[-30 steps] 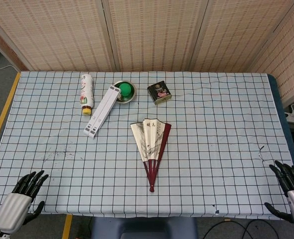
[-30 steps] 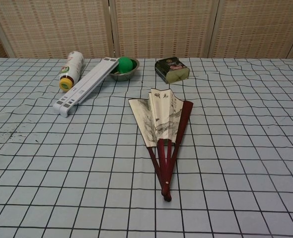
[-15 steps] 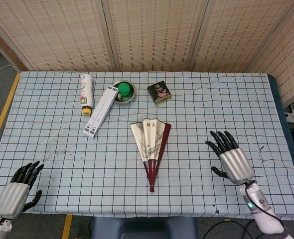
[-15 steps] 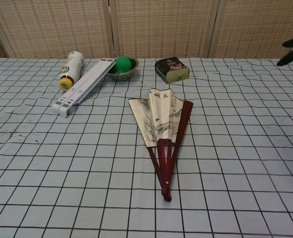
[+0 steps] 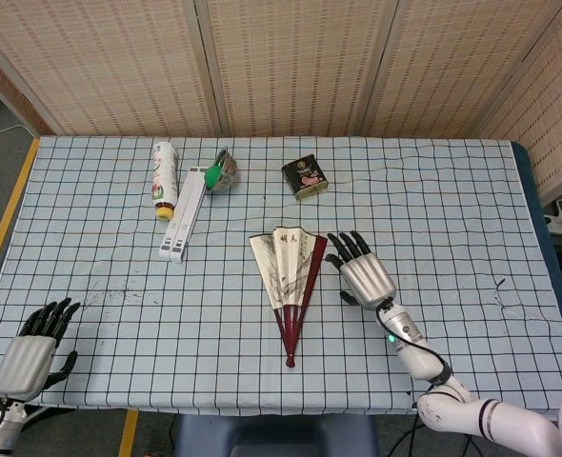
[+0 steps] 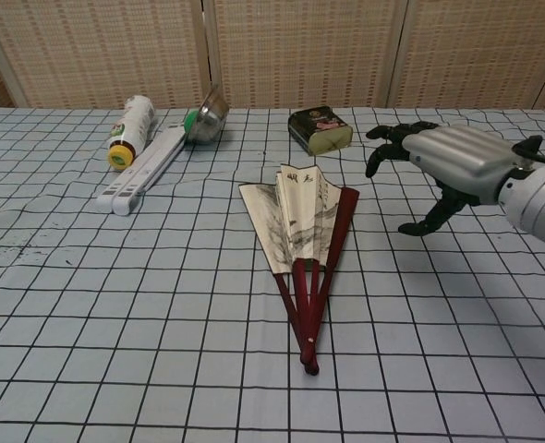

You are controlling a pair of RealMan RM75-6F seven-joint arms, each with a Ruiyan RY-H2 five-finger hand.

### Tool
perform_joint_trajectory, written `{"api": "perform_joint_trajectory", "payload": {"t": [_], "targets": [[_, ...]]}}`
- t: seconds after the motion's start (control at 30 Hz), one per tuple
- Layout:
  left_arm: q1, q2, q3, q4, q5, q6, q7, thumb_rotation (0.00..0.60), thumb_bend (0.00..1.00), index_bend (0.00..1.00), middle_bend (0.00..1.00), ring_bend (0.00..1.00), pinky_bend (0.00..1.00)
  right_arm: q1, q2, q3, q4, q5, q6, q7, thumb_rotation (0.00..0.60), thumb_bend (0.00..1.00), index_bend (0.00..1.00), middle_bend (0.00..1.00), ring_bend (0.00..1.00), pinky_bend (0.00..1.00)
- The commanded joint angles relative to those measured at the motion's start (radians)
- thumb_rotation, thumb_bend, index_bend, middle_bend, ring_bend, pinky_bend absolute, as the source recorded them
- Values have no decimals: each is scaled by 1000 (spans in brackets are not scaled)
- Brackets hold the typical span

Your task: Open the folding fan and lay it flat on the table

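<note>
Just right of the half-open fan (image 5: 287,278), right hand (image 5: 362,276) hovers empty, fingers (image 6: 384,147) spread (left hand (image 5: 30,354) idle, fingers apart).

White bottle (image 5: 165,178) lying flat, white folded stand (image 5: 181,213), tipped metal bowl (image 5: 222,170), dark tin (image 5: 304,177)

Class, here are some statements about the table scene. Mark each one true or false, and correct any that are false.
1. The folding fan is fully spread open. False: it is only partly opened.
2. The right hand holds nothing, fingers apart, beside the fan. True.
3. The left hand grips the fan's pivot. False: it is at the table's near left corner, far from the fan.
4. The metal bowl is tipped on its side against the white stand. True.
5. The dark tin lies beyond the fan. True.
</note>
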Motion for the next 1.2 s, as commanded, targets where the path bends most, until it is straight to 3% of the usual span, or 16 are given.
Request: {"api": "perform_joint_trajectory", "payload": {"t": [0.03, 0.63, 0.9, 1.07, 1.2], "targets": [[-6, 0, -3, 5, -12, -10, -3, 600, 423, 0, 0, 0, 102, 36, -59, -11, 66, 23, -25, 26, 600, 146, 292, 0, 0, 0], [-12, 9, -1, 7, -36, -8, -10, 600, 424, 0, 0, 0, 102, 140, -246, -36, 285, 42, -41, 49, 600, 201, 348, 0, 0, 0], [-11, 11, 2, 7, -39, -6, -12, 600, 424, 0, 0, 0, 103, 158, -273, -51, 324, 39, -44, 43, 600, 379, 390, 0, 0, 0], [-11, 18, 2, 5, -47, -5, -13, 600, 425, 0, 0, 0, 103, 166, -289, -66, 347, 17, -17, 38, 600, 669, 520, 0, 0, 0], [-11, 21, 4, 2, -48, -4, -16, 600, 427, 0, 0, 0, 104, 160, -279, -69, 321, -2, 23, 81, 600, 731, 614, 27, 0, 0]]}}
